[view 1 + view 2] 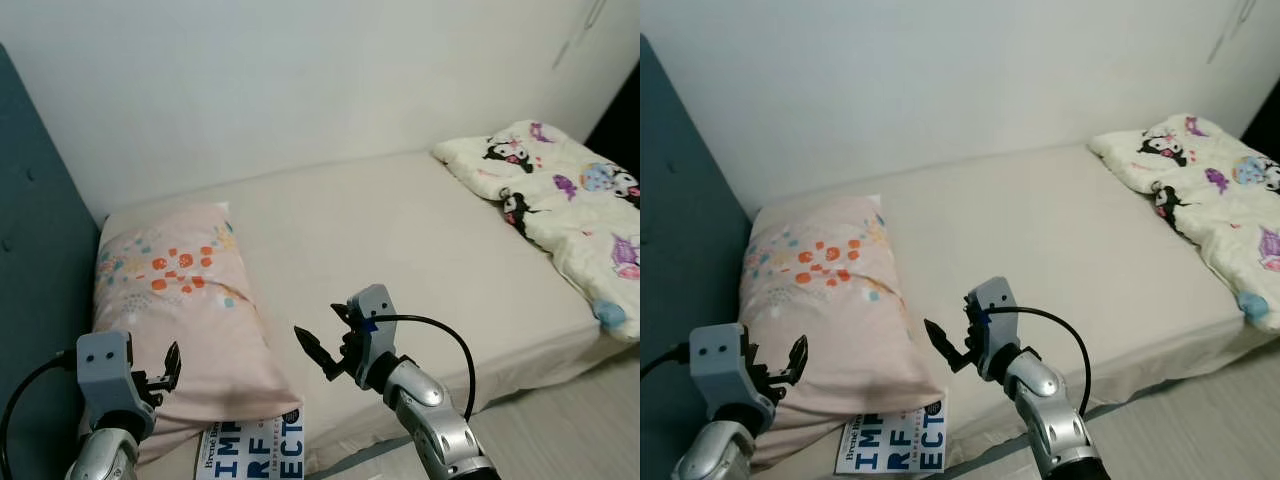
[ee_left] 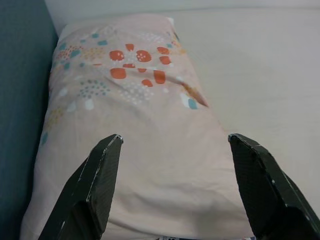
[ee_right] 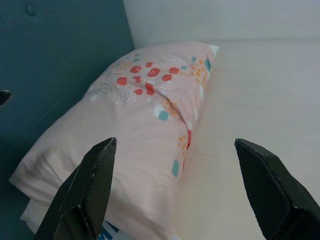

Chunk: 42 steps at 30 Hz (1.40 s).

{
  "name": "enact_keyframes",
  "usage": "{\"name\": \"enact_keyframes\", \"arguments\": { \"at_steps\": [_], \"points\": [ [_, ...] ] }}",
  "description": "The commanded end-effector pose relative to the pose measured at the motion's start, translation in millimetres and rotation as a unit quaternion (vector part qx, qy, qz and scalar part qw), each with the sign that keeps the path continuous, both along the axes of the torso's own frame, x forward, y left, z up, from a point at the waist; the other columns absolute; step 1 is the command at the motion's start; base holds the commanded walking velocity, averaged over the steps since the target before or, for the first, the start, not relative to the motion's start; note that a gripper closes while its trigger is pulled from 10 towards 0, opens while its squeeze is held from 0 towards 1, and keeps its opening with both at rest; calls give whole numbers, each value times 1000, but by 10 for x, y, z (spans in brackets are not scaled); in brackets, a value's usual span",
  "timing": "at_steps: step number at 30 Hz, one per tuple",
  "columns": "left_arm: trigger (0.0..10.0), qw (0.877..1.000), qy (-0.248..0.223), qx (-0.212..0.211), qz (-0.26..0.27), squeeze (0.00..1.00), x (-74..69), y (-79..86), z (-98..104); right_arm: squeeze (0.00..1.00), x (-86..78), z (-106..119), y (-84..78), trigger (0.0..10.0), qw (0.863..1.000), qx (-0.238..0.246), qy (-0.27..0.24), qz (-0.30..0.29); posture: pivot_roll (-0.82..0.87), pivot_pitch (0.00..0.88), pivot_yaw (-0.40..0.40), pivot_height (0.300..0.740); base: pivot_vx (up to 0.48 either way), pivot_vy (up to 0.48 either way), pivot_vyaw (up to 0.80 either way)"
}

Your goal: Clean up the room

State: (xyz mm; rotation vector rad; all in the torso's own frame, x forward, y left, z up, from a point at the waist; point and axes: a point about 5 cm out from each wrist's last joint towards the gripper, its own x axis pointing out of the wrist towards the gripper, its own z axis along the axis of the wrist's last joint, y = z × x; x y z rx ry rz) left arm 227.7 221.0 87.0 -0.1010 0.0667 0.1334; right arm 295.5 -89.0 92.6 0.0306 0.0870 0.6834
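Observation:
A pink pillow [image 1: 185, 300] printed with orange and teal shapes lies on the beige bed [image 1: 420, 240] against the teal headboard [image 1: 35, 300]. A book [image 1: 255, 445] with big blue letters pokes out from under the pillow's near end, at the bed's edge. My left gripper [image 1: 165, 372] hovers open over the pillow's near left corner, and in the left wrist view my left gripper [image 2: 175, 137] has its fingers spread over the pillow [image 2: 140, 125]. My right gripper [image 1: 318, 355] is open just right of the pillow, above the mattress, pointing toward the pillow [image 3: 145, 115].
A white blanket [image 1: 560, 200] with cartoon characters lies crumpled at the bed's far right end. A white wall runs behind the bed. A strip of pale floor [image 1: 590, 420] shows at the lower right, beside the mattress edge.

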Motion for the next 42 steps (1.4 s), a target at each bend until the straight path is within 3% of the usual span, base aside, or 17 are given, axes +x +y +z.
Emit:
{"name": "enact_keyframes", "arguments": {
  "at_steps": [1,6,18,30,42],
  "points": [
    [10000,1000,14,-4,3,0,-40,7,-73,0,-44,-63,-8,10000,1000,7,17,-2,67,114,-62,740,0,0,0],
    [10000,999,37,12,-11,0,-52,-45,-160,0,-45,-168,-31,10000,999,-11,29,-21,69,107,-64,740,0,0,0],
    [10000,999,33,15,-16,0,-11,-87,-131,0,-29,-210,-49,10000,998,-14,43,-35,67,109,-62,740,0,0,0],
    [10000,999,37,17,-21,0,6,-147,-113,0,-17,-218,-58,10000,998,-18,42,-37,67,118,-61,740,0,-461,0],
    [10000,997,52,15,-46,0,12,-157,-118,0,-32,-244,-90,10000,998,-20,48,-43,66,128,-54,740,0,111,0]
  ]
}}
